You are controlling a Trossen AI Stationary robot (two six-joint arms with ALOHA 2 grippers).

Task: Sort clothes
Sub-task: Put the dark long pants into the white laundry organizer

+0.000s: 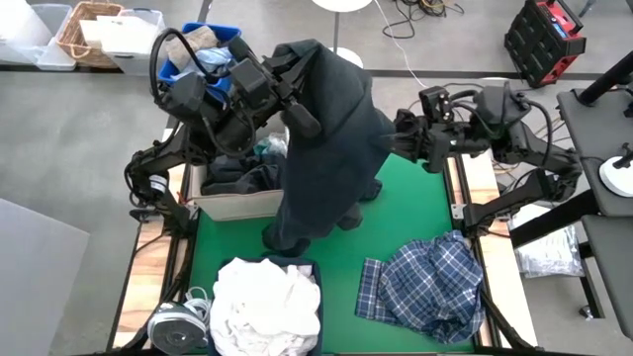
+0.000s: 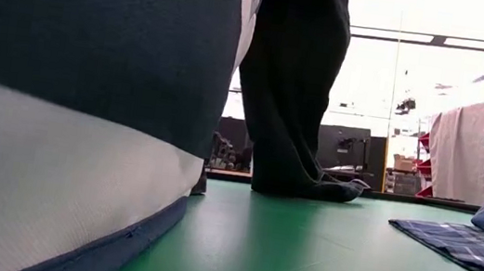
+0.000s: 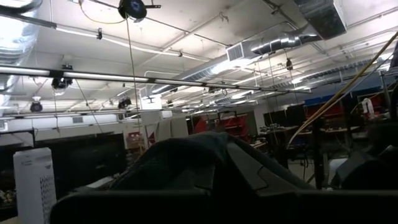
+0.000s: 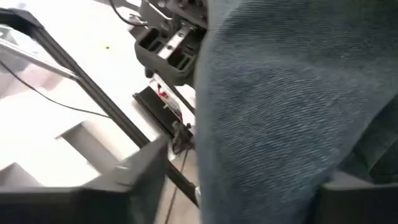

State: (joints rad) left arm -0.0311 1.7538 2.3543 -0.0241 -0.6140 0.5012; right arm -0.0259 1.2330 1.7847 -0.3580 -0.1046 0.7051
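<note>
Writing: none readable.
Dark garment (image 1: 331, 138): long, navy-black, hanging, hem touching green table (image 1: 415, 213).
Left pincer (image 1: 297, 111): clamped on dark garment.
Right pincer (image 1: 404, 133): touching it; fingers cannot tell.

green table (image 1: 415, 213), plaid shirt (image 1: 425, 287), bins (image 1: 237, 206)

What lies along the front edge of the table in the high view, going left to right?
A grey round device at the left corner → the white clothes pile in its dark bin → bare green mat → the blue-and-white plaid shirt, lying crumpled near the right edge.
</note>
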